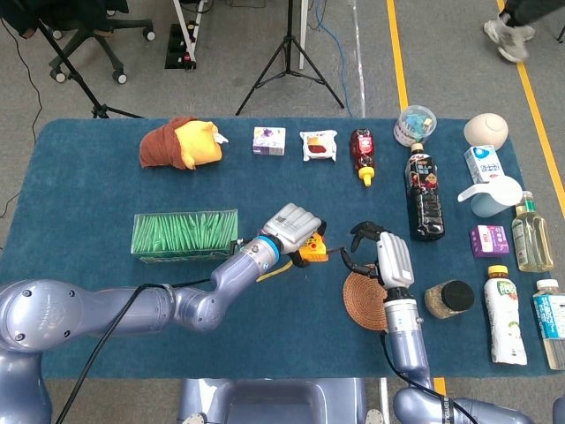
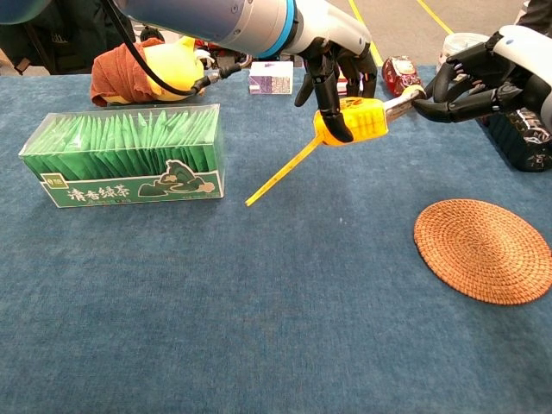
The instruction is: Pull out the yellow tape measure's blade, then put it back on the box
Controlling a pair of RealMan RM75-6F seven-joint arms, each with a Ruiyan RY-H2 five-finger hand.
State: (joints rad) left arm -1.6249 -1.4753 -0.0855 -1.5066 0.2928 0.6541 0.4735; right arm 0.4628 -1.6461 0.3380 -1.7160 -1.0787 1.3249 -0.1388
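My left hand (image 2: 332, 47) (image 1: 291, 227) grips the yellow tape measure (image 2: 352, 120) (image 1: 312, 251) from above and holds it above the table. A yellow strap (image 2: 278, 176) hangs from its left side. My right hand (image 2: 483, 76) (image 1: 375, 250) pinches the tip of the blade (image 2: 401, 101), which shows a short way out on the right of the case. The green tea box (image 2: 125, 158) (image 1: 184, 234) stands on the table to the left with nothing on top of it.
A round woven coaster (image 2: 483, 249) lies below my right hand. A dark bottle (image 1: 424, 193), a sauce bottle (image 1: 362, 155), small packets, a plush toy (image 1: 179, 144) and several bottles and cups stand along the back and right of the blue table (image 1: 106, 185).
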